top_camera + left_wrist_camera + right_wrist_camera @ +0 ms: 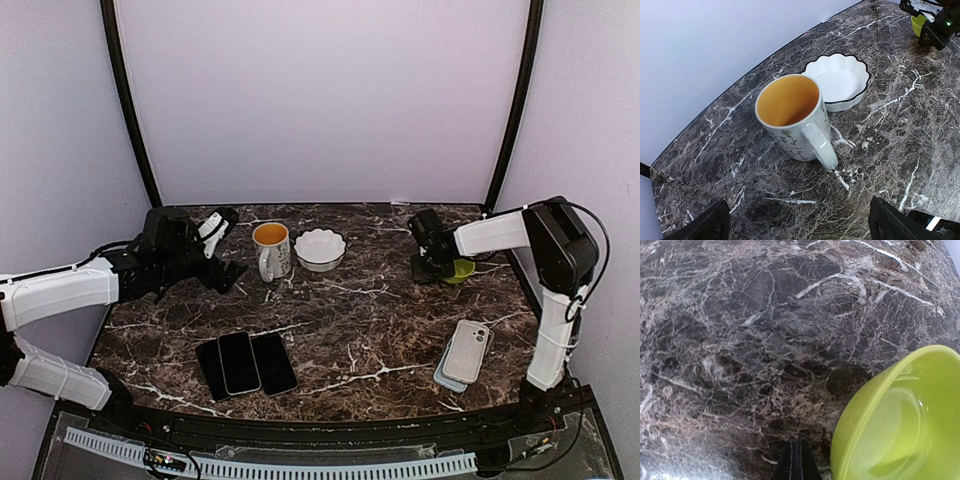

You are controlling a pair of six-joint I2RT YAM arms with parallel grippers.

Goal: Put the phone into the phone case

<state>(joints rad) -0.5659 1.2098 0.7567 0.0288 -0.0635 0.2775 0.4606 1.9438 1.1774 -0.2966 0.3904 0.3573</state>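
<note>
Nothing held yet: left tool (225,248) spread wide by mug (270,248), right tool (796,462) pinched closed by bowl (461,270); next, open the right tool there.

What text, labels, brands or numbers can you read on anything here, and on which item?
None readable.
The mug carries only a dark plant drawing, no letters.
The phones show blank dark faces.
The phone cases are too small to show any mark.
The white dish and green bowl are plain.
</note>
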